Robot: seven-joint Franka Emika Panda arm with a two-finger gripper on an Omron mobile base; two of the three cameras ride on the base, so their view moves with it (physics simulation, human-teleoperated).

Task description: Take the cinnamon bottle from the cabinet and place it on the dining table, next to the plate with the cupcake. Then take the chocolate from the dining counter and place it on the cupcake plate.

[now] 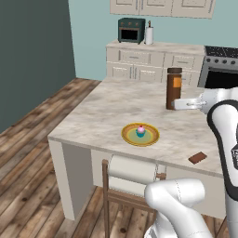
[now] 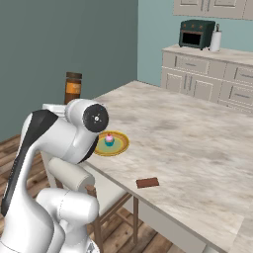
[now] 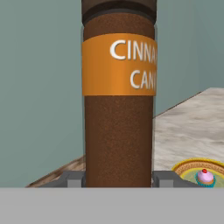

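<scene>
- Cinnamon bottle (image 3: 118,109) sat upright, gripper (image 3: 118,179) fingers clamped on it, above dining table (image 1: 111,111).
- Plate (image 1: 140,135) w/ cupcake (image 1: 140,130) at 7 o'clock; bottle not placed.
- Chocolate (image 1: 197,158) untouched, 5 o'clock.

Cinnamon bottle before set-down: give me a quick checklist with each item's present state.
1. Cinnamon bottle between the jaws of the gripper: ok.
2. Bottle upright: ok.
3. Bottle over the dining table: ok in the left base view.
4. Bottle base touching the tabletop: cannot tell.
5. Bottle next to the plate with the cupcake: not ok, apart.
6. Chocolate on the table, off the plate: ok for later.
</scene>
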